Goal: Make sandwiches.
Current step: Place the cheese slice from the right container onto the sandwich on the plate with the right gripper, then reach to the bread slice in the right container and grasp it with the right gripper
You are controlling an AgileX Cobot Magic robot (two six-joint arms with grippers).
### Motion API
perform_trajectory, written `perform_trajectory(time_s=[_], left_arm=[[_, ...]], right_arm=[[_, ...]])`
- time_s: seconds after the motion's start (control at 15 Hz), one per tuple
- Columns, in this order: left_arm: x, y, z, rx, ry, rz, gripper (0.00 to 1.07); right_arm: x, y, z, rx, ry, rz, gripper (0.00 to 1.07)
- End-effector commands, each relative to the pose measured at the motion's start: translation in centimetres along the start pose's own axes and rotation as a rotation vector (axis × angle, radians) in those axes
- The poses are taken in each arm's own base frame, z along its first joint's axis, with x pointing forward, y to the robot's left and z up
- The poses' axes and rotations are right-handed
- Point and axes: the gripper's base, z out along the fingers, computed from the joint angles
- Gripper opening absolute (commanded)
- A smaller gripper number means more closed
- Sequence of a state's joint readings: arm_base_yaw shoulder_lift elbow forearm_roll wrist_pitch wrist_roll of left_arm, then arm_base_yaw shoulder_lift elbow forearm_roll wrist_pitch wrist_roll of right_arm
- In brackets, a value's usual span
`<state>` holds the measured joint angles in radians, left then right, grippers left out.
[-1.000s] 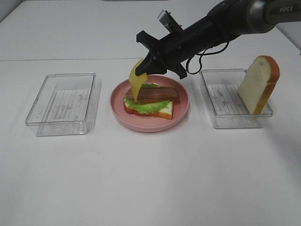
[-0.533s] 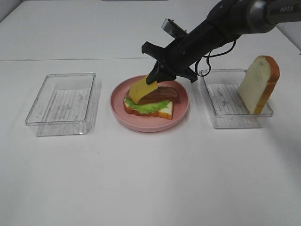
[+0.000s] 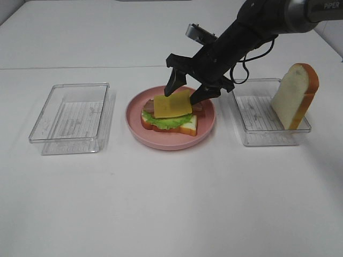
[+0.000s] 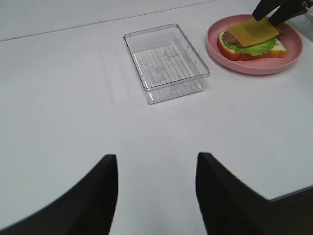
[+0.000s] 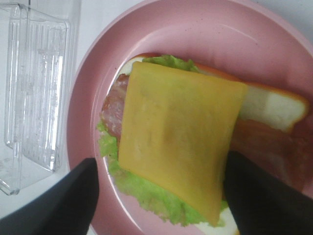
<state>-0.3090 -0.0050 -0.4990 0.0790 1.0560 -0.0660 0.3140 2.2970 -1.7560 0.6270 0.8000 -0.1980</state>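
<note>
The sandwich stack (image 3: 169, 115) lies on the round pink plate (image 3: 161, 143): a bread slice, green lettuce, bacon, and a yellow cheese slice (image 3: 172, 104) flat on top. My right gripper (image 3: 185, 92) is open just above the far edge of the cheese and holds nothing. In the right wrist view the cheese (image 5: 178, 129) covers the bacon (image 5: 111, 110) and lettuce (image 5: 146, 193), between my open fingers (image 5: 73, 205). The second bread slice (image 3: 293, 95) stands on edge in the right clear tray (image 3: 262, 134). My left gripper (image 4: 156, 191) is open and empty over bare table, out of the high view.
An empty clear tray (image 3: 72, 115) sits left of the plate; it also shows in the left wrist view (image 4: 166, 63), with the plate (image 4: 254, 68) beyond it. The white table's front edge shows in the left wrist view's corner.
My right gripper lowered the hanging cheese slice onto the bacon, then opened and let it go. The cheese now lies flat on the stack.
</note>
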Motion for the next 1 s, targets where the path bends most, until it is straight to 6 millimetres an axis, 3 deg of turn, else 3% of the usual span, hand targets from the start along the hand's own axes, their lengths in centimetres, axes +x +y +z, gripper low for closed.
perform_trajectory(time_s=[0.07, 0.53, 0.87, 1.0], left_arm=[[0.1, 0.1, -0.3, -0.003, -0.034, -0.002, 0.49], [0.1, 0.1, -0.3, -0.003, -0.034, -0.002, 0.49], [0.1, 0.1, -0.3, -0.003, -0.034, -0.002, 0.49], [0.1, 0.1, -0.3, -0.003, -0.034, -0.002, 0.49]], right_arm=[[-0.3, 0.9, -2.6, 0.050, -0.014, -0.063, 0.70], [-1.4, 2.2, -11.2, 0.350, -0.098, -0.223, 0.70], [-2.2, 2.0, -14.1, 0.507, -0.086, -0.244, 0.70], [-2.8, 0.3, -16.3, 0.537, -0.089, -0.166, 0.70]])
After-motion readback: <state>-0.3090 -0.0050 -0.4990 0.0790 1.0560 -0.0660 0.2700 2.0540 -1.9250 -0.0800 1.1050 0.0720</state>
